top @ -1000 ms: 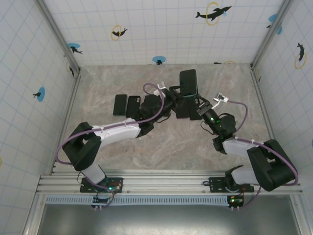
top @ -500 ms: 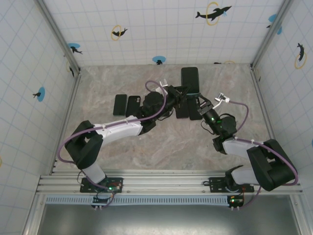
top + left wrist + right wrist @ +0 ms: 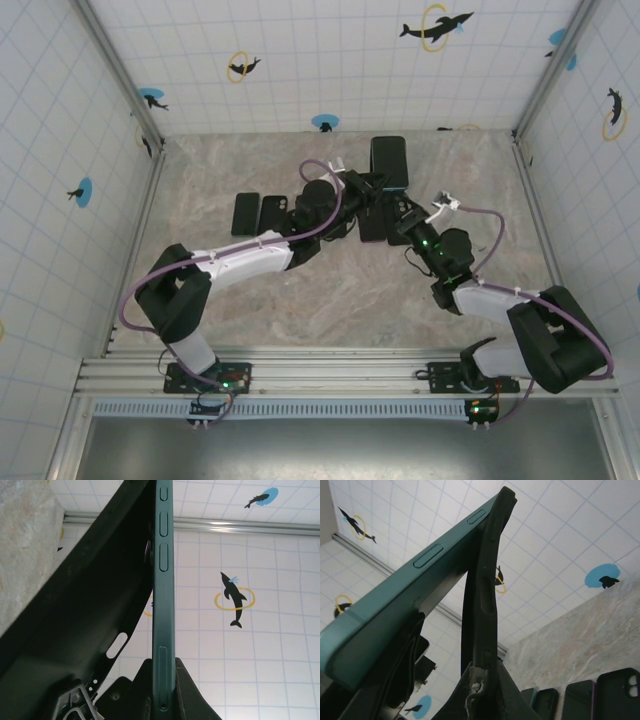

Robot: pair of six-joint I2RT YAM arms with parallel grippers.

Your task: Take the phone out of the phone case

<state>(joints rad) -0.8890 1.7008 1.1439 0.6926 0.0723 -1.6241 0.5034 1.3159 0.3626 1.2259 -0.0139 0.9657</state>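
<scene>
Seen from above, both arms reached to mid-table, wrists bent upward, holding the phone (image 3: 388,160) aloft. At the left wrist, the left gripper (image 3: 163,685) was clamped on the phone's edge, with the case (image 3: 75,630) half peeled off. At the right wrist, the right gripper (image 3: 481,677) pinched the case rim. That thin hold could slip and drop the phone.

Dark phone (image 3: 388,162) held aloft, spare cases (image 3: 258,214) lying to left
</scene>
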